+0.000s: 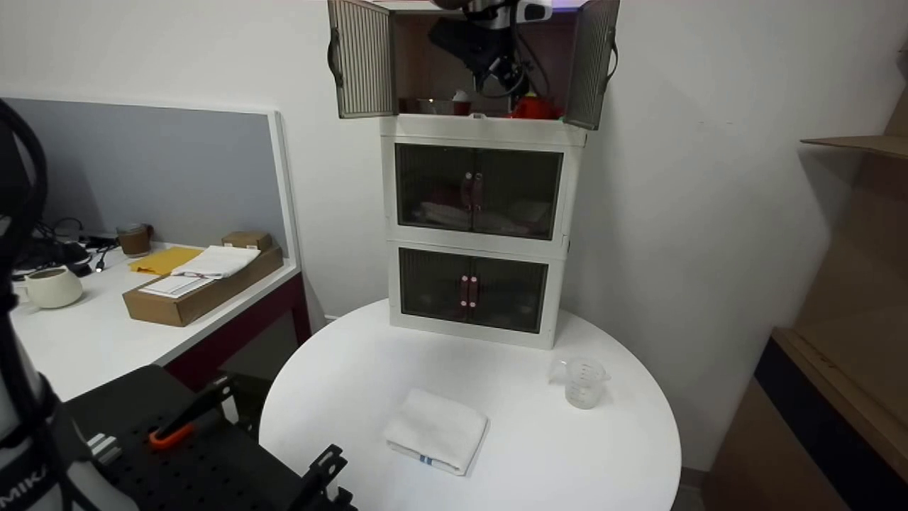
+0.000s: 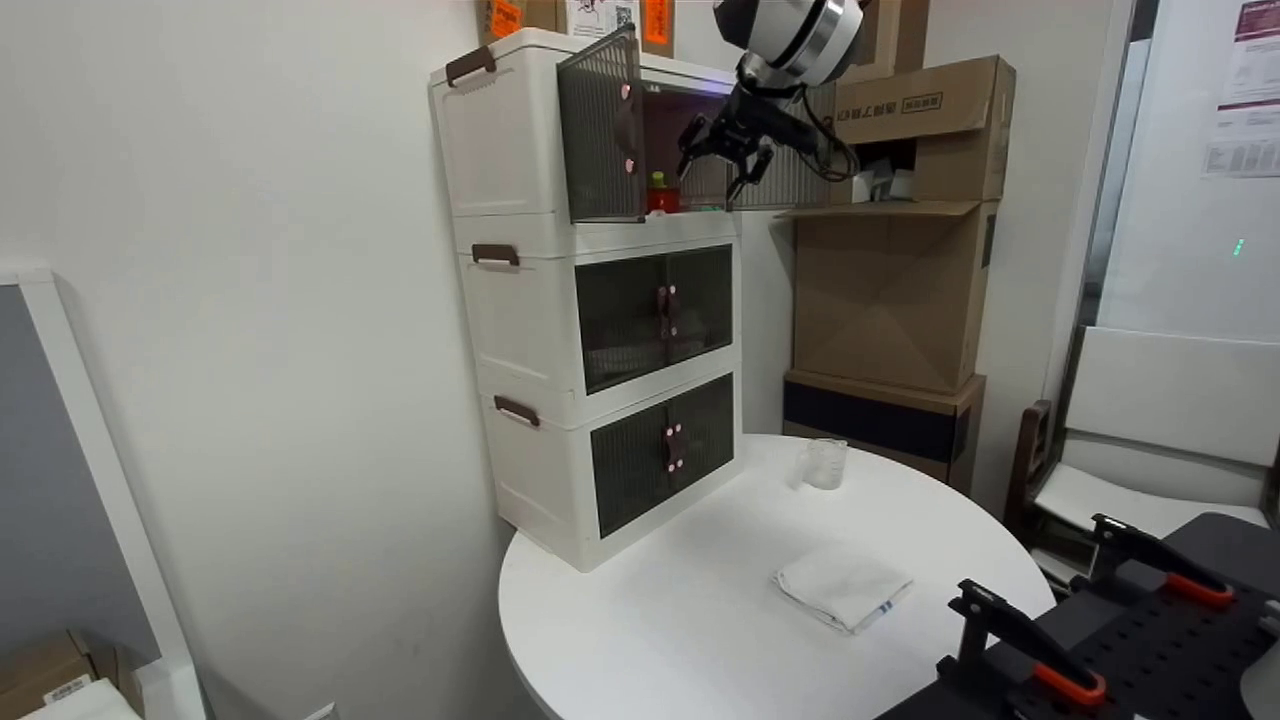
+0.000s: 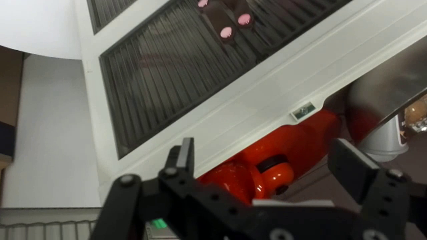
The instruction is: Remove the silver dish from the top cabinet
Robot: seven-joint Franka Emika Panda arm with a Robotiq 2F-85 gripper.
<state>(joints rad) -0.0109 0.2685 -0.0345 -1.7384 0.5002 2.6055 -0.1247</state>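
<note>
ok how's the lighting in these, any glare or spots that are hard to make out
Wrist view: small bright highlights on the red item, a red reflection in the silver dish; both exterior views: the top cabinet dim inside, the clear cup faint against the white table.

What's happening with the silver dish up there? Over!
Fingers open, empty. Silver dish inside top cabinet, not grabbed yet. Red thing beside the dish, possibly in the way. Over.

Both exterior views sit well back from the jaws, facing shared cabinet stack and table; wrist view looks past the jaws at stack, close, tilted.
</note>
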